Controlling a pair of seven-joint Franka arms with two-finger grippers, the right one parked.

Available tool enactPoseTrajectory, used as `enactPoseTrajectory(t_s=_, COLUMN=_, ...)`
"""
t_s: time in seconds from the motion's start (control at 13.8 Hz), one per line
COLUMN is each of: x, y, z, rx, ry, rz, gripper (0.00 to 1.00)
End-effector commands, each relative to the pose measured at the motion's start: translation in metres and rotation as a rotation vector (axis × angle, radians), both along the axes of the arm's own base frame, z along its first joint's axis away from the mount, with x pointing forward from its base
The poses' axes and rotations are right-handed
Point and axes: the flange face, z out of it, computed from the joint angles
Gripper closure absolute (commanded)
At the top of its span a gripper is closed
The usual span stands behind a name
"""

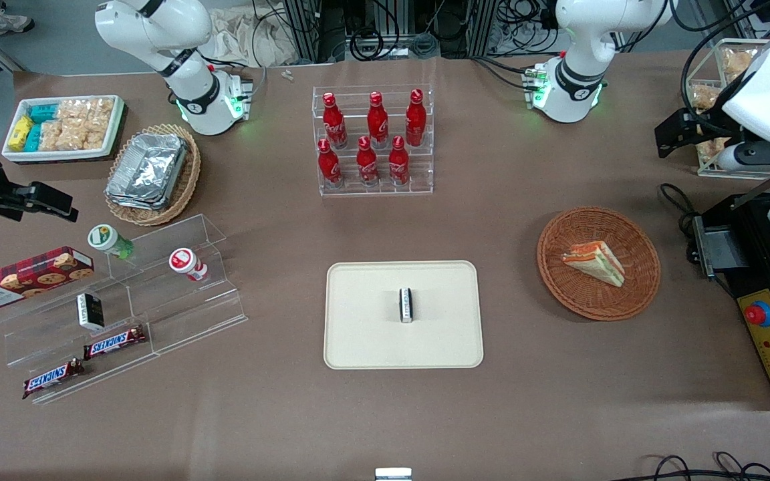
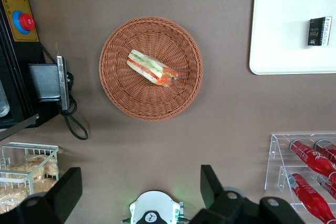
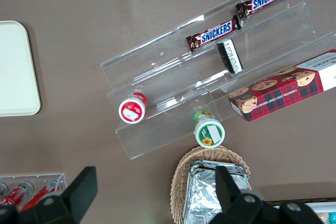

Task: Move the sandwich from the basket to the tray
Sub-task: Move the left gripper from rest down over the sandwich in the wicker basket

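Sandwich point(image 1: 595, 263) lies on its side in the reddish woven basket point(image 1: 632, 300), which sits on the brown desk point(image 1: 278, 427) toward the working arm's end. Beside the basket, the cream tray point(image 1: 358, 334) carries a small dark packet point(image 1: 407, 305) at its middle. Farther from the front camera, the claw point(image 2: 139, 192) hangs high above the desk — fingers point(image 2: 210, 184) spread wide, holding nothing.
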Motion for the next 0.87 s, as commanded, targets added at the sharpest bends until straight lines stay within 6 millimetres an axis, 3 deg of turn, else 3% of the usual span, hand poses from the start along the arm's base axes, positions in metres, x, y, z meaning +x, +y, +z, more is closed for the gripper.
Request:
enactPoseTrajectory(t_s=0.0, x=-0.003, y=0.001, z=0.006, rx=0.015, ry=-0.011, rz=0.015, gripper=0.0)
enactPoseTrajectory(t_s=0.44, x=0.001, y=0.006, z=-0.008, rx=0.055, ry=0.007, rz=0.07, gripper=0.0)
enactPoseTrajectory(t_s=0.65, x=0.004, y=0.017, z=-0.029, rx=0.069, ry=0.018, rz=0.354, gripper=0.0)
enactPoseTrajectory(t_s=0.8, x=0.012, y=0.015, z=-0.055, rx=0.063, ry=-0.009, rz=0.577, gripper=0.0)
